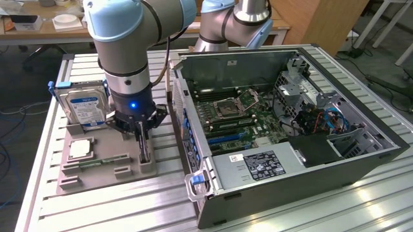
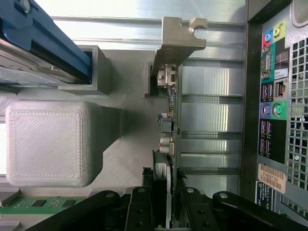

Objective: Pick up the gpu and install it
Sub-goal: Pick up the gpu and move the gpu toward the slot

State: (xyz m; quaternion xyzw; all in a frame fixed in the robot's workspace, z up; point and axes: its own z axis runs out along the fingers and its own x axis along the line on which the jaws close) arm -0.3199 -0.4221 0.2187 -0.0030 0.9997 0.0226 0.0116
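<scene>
Grey holder, hand clamped on upright gpu, hard drive and case flanking

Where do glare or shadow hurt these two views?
Exterior view: glare streaks the table by the case; the case's inside is partly in shadow. Wrist view: the slats beside the gpu wash out white, and the tool is dark at the gpu's near end.

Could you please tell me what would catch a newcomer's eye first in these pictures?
The arm's end effector is closed on the gpu, which stands on edge in the grey fixture at the exterior view's left. At that view's right lies the open computer case, motherboard exposed. A hard drive stands upright nearby.
</scene>
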